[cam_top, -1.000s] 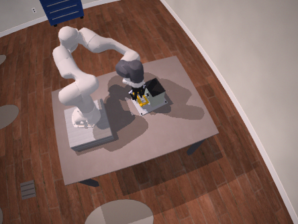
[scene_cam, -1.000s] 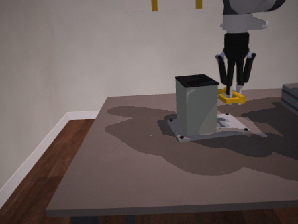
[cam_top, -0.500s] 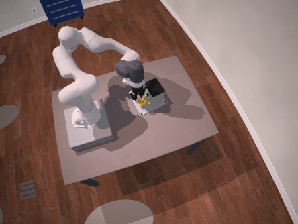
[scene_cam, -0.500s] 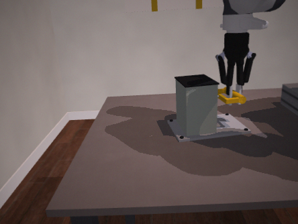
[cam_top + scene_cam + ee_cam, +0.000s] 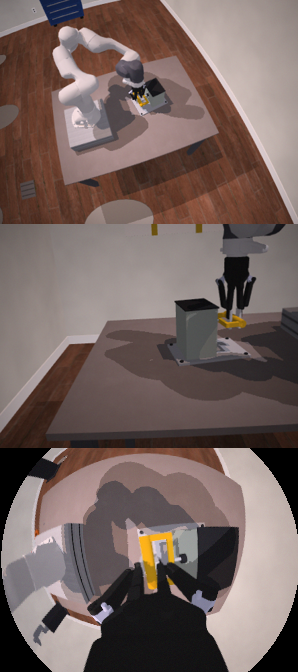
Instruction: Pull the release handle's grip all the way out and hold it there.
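- Top: the release handle's grip (image 5: 144, 104) (image 5: 235, 324) (image 5: 146, 550), a yellow frame, is on the housing's (image 5: 157, 98) (image 5: 198, 334) (image 5: 187, 548) side facing the arm's pedestal (image 5: 77, 138) (image 5: 290, 321) (image 5: 75, 550).
- Top: arm (image 5: 86, 84) reaches over from the pedestal; end effector (image 5: 140, 97) (image 5: 234, 318) (image 5: 149, 559) points down just beside the housing, at the grip. Finger contact too small to read here.
- Top: housing has a black lid (image 5: 155, 86) (image 5: 196, 304) (image 5: 217, 550) and stands on a pale base plate (image 5: 151, 110) (image 5: 239, 350) on the desk (image 5: 168, 141) (image 5: 134, 415) (image 5: 232, 503). Blue cabinet (image 5: 64, 13) on the floor, well apart from the housing.
- Exterior: grip sticks out level from the housing, above the base plate and clear of it. How much of its travel is out, can't tell.
- Exterior: end effector upright beside the housing, closed on the grip's bar, fingertips reaching down past it. Its body sits higher than the lid, apart from the housing.
- Wrist: fingers straddle the bar farthest from the housing: one on the outer side, the other in the frame's opening, between bar and housing. Bar is clamped. Pad faces hidden.
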`<state>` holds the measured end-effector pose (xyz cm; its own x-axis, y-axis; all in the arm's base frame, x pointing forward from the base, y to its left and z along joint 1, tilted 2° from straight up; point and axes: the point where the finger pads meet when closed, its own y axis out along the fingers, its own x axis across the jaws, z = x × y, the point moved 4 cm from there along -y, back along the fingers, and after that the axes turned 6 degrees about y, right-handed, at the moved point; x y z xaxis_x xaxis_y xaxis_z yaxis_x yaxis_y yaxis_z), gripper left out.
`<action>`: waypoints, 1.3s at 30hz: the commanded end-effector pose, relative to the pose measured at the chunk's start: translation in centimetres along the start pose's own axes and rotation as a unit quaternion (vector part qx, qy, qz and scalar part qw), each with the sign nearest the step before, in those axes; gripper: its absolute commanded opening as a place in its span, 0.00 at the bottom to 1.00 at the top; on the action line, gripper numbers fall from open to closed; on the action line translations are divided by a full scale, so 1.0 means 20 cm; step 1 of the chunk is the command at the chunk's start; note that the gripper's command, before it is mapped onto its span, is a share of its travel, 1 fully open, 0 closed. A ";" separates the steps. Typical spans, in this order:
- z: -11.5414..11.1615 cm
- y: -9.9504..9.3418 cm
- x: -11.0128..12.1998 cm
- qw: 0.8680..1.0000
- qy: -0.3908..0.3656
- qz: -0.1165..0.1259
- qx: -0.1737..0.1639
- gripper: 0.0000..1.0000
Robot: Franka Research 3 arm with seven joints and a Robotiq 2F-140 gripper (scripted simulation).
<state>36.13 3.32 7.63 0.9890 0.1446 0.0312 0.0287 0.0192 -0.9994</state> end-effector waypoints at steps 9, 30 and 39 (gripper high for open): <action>0.00 0.00 0.00 1.000 -0.001 0.000 -0.001 0.00; 0.00 0.00 -0.02 1.000 -0.001 0.000 -0.001 0.00; -0.01 0.00 -0.09 1.000 -0.001 0.000 -0.001 0.00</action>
<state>35.20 3.11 7.61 0.9888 0.1441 0.0379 0.0358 0.0173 -0.9992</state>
